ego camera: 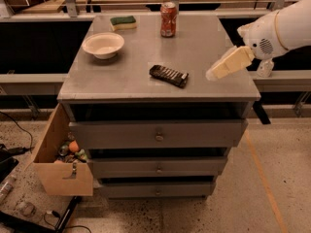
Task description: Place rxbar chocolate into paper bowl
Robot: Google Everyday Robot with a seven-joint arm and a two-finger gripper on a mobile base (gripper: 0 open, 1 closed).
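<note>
The rxbar chocolate, a flat dark wrapper with pale lettering, lies near the middle of the grey cabinet top. The paper bowl, off-white and round, stands at the left of the top and holds nothing. My gripper comes in from the right on a white arm, its cream-coloured end hovering over the right part of the top, right of the bar and apart from it. It holds nothing that I can see.
A red soda can stands at the back centre and a green-and-yellow sponge at the back left. An open cardboard box stands at the lower left with small items inside. Benches run behind the cabinet.
</note>
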